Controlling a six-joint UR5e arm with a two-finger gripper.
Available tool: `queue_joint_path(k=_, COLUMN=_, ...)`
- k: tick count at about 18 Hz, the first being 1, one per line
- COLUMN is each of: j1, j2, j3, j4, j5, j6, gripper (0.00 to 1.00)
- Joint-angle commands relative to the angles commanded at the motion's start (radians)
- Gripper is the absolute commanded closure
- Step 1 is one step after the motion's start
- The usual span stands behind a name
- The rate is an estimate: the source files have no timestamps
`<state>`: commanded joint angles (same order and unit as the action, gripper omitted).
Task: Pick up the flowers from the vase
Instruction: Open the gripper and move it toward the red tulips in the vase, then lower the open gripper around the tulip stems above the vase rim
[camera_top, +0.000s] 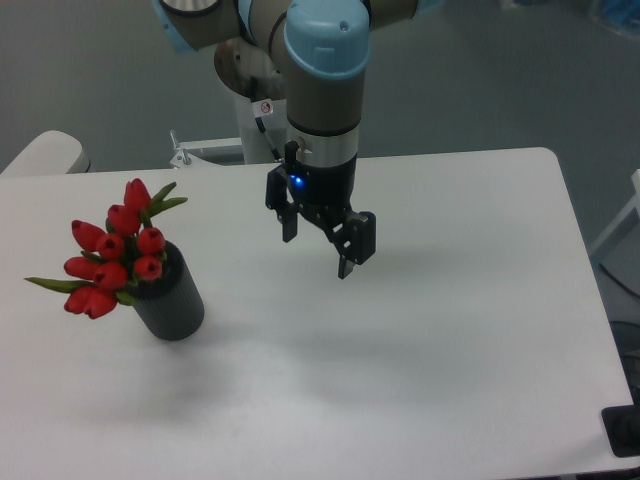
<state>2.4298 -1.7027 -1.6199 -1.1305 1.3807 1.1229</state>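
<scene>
The flowers (112, 248), a bunch of red closed tulip buds with narrow green leaves, stand in the vase (170, 297), a short dark grey cylinder at the left of the white table (420, 360). The buds lean out to the upper left of the vase. My gripper (317, 248) hangs above the table's middle, well to the right of the vase and apart from it. Its two black fingers are spread and hold nothing.
The arm's base and a metal bracket (183, 152) sit at the table's far edge. A pale rounded object (45, 152) shows at the far left. A dark item (625, 432) is at the front right corner.
</scene>
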Motion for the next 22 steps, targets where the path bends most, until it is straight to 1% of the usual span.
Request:
queue_joint_path(k=2, j1=0.000, j2=0.000, j3=-0.018, j4=0.002, j5=-0.031, j6=0.001, gripper=0.00)
queue_joint_path(k=3, j1=0.003, j2=-0.002, j3=-0.031, j4=0.002, j5=-0.082, j6=0.002, gripper=0.00)
queue_joint_path(k=4, j1=0.012, j2=-0.003, j3=-0.058, j4=0.006, j5=-0.150, j6=0.011, gripper=0.00)
queue_joint_path(k=7, j1=0.058, j2=-0.003, j3=-0.132, j4=0.067, j5=-0.326, j6=0.015, gripper=0.00)
queue_joint_path(k=8, j1=0.063, j2=0.001, j3=-0.153, j4=0.078, j5=-0.377, j6=0.015, gripper=0.00)
queue_joint_path(k=11, j1=0.066, j2=0.014, j3=-0.201, j4=0.080, j5=-0.484, j6=0.024, gripper=0.00)
queue_joint_path(k=14, j1=0.067, j2=0.017, j3=-0.242, j4=0.080, j5=-0.613, j6=0.066, gripper=0.00)
queue_joint_path(k=15, j1=0.066, j2=0.018, j3=-0.250, j4=0.081, j5=-0.632, j6=0.080, gripper=0.00)
queue_joint_path(k=18, j1=0.067, j2=0.046, j3=-0.259, j4=0.078, j5=-0.626, j6=0.118, gripper=0.00)
queue_joint_path(k=20, j1=0.068, j2=0.058, j3=-0.288, j4=0.080, j5=-0.634, j6=0.127, gripper=0.00)
queue_joint_path(k=22, j1=0.049, j2=0.066, j3=-0.299, j4=0.081, j5=-0.632, j6=0.158, gripper=0.00)
